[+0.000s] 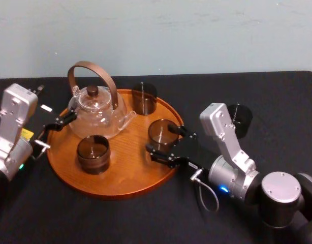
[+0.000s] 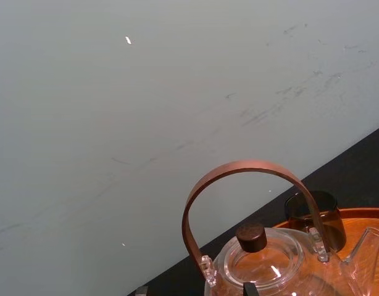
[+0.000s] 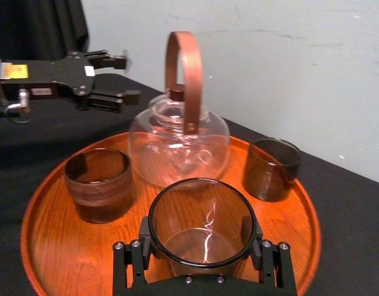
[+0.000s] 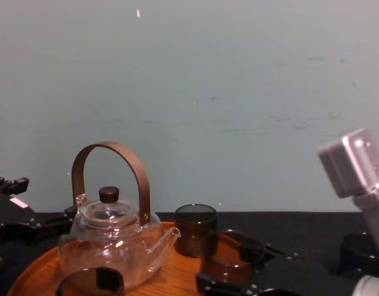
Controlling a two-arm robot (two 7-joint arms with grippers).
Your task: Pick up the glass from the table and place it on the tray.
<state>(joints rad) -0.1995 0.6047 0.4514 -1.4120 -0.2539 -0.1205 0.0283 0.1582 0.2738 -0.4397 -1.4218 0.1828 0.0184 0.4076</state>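
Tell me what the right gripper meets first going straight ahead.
Probably the teapot, straight ahead of the right gripper on the tray; the held glass would touch it first. Depth unclear.

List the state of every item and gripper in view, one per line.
held glass: upright, empty, gripped at the right of the tray.
right gripper: shut on held glass.
front glass: upright, empty, on tray.
back glass: upright, on tray.
far glass: upright, on the table behind the right arm.
teapot: upright, lid on, on tray.
left gripper: open, empty, beside tray's left rim.

Glass teapot (image 1: 97,113), pale wall (image 1: 207,35) behind
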